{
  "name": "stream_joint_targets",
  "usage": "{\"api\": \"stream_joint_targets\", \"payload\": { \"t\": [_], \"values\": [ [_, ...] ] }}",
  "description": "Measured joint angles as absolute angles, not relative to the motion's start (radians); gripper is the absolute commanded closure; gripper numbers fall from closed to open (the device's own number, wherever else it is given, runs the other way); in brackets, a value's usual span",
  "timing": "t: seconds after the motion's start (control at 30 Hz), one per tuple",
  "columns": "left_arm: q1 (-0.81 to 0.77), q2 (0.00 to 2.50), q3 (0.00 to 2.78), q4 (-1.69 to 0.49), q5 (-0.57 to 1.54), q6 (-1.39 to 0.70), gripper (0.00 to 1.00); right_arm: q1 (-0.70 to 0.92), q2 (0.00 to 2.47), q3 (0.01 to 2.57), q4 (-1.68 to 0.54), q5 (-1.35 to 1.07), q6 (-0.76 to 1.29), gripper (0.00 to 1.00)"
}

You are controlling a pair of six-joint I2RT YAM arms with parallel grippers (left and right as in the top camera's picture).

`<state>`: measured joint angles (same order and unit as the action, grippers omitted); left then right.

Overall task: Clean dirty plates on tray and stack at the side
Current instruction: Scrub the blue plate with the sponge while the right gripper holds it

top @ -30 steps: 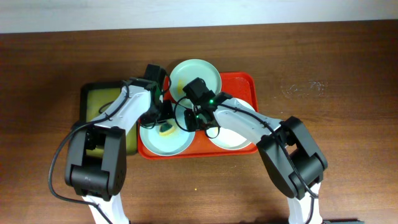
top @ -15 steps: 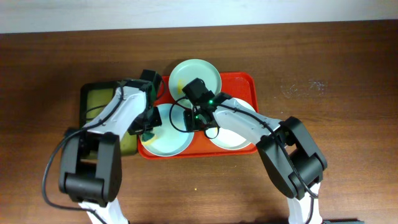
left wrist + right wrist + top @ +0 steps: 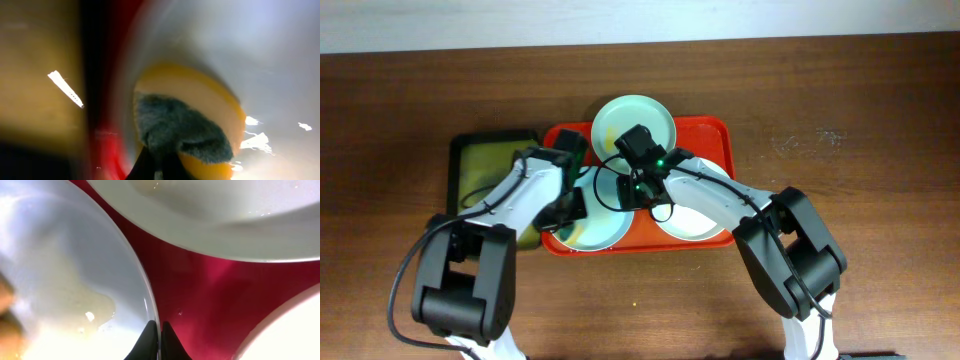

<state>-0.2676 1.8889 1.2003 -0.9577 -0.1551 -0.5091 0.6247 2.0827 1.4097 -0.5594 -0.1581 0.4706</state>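
A black-rimmed olive-green tray (image 3: 485,160) sits just left of the red tray (image 3: 715,135) on the table (image 3: 880,120). Both arms bend inward over the pale blue plate (image 3: 600,228). The left gripper (image 3: 565,208) is clenched on a yellow sponge (image 3: 200,100), and the right gripper (image 3: 155,335) is pinched closed at the plate's rim. The mint plate (image 3: 640,120) and cream plate (image 3: 695,222) share the red tray.

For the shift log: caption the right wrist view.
Right tool clamps the rim of the pale blue plate on the red tray.
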Motion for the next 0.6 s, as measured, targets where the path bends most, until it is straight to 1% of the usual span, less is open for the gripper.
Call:
{"api": "stream_joint_targets", "payload": {
  "t": [0.1, 0.17, 0.27, 0.37, 0.43, 0.6],
  "values": [
    [-0.228, 1.89, 1.249, -1.008, -0.19, -0.521, 1.0, 0.628, 2.083, 1.41, -0.559, -0.165, 0.471, 0.96],
    [-0.221, 1.887, 1.272, -1.006, -0.191, -0.521, 1.0, 0.628, 2.083, 1.41, -0.559, -0.165, 0.472, 0.96],
    [-0.228, 1.868, 1.275, -0.974, -0.105, -0.513, 1.0, 0.628, 2.083, 1.41, -0.559, -0.165, 0.471, 0.96],
    [-0.274, 1.866, 1.254, -0.928, 0.008, -0.513, 1.0, 0.628, 2.083, 1.41, -0.559, -0.165, 0.471, 0.96],
    [-0.304, 1.864, 1.222, -0.896, 0.044, -0.513, 1.0, 0.628, 2.083, 1.41, -0.559, -0.165, 0.471, 0.96],
    [-0.339, 1.844, 1.142, -0.807, 0.056, -0.514, 1.0, 0.627, 2.083, 1.41, -0.56, -0.162, 0.472, 0.96]
  ]
}}
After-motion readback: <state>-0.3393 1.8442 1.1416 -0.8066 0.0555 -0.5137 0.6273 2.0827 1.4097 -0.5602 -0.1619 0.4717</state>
